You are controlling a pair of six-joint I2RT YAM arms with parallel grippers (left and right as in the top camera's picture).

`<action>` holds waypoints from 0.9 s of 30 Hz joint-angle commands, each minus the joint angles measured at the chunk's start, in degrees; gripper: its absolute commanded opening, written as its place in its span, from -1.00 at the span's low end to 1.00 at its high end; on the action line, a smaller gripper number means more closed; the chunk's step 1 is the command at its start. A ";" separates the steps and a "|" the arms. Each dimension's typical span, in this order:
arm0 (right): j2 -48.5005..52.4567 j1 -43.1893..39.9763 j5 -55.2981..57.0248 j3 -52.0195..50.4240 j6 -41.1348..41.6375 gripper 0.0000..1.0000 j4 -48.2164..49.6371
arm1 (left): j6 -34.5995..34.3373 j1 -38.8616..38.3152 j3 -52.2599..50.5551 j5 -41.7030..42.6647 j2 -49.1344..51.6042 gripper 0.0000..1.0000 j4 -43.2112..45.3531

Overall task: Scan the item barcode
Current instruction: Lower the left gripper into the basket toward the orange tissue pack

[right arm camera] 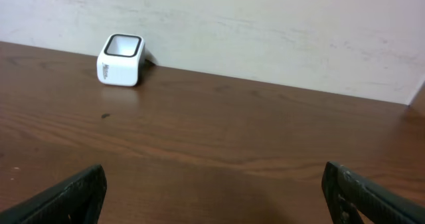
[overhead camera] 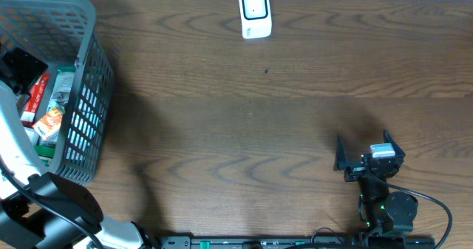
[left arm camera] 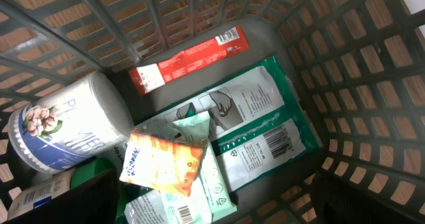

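Observation:
Several packaged items lie in the grey basket (overhead camera: 89, 94). My left gripper (left arm camera: 216, 201) hangs open just above them, holding nothing. Below it lie an orange Kleenex pack (left arm camera: 163, 163), a mint wipes pack (left arm camera: 212, 184) with a barcode showing, and one white-and-green mask pack with a barcode facing up. A long red pack (left arm camera: 189, 59) lies further in. The white scanner (overhead camera: 255, 12) stands at the table's far edge, also in the right wrist view (right arm camera: 121, 59). My right gripper (overhead camera: 363, 147) rests open and empty near the front right, facing the scanner.
A round white tub (left arm camera: 63, 127) lies on its side at the basket's left. The basket's lattice walls (left arm camera: 358, 64) close in around the left gripper. Bare wooden table (overhead camera: 244, 131) stretches between basket, scanner and right arm. A pale wall (right arm camera: 265, 24) rises behind the scanner.

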 commanded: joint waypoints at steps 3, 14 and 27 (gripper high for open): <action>0.17 0.17 -0.17 -0.04 0.81 0.98 -0.20 | 0.76 0.24 -0.57 0.24 0.35 0.83 -0.55; 0.17 0.17 -0.17 -0.04 0.81 0.98 -0.20 | 0.61 0.24 -6.95 -3.61 0.35 0.83 -1.16; 0.17 0.17 -0.17 -0.04 0.81 0.99 -0.20 | -3.67 0.24 -15.74 -7.26 0.37 0.83 5.44</action>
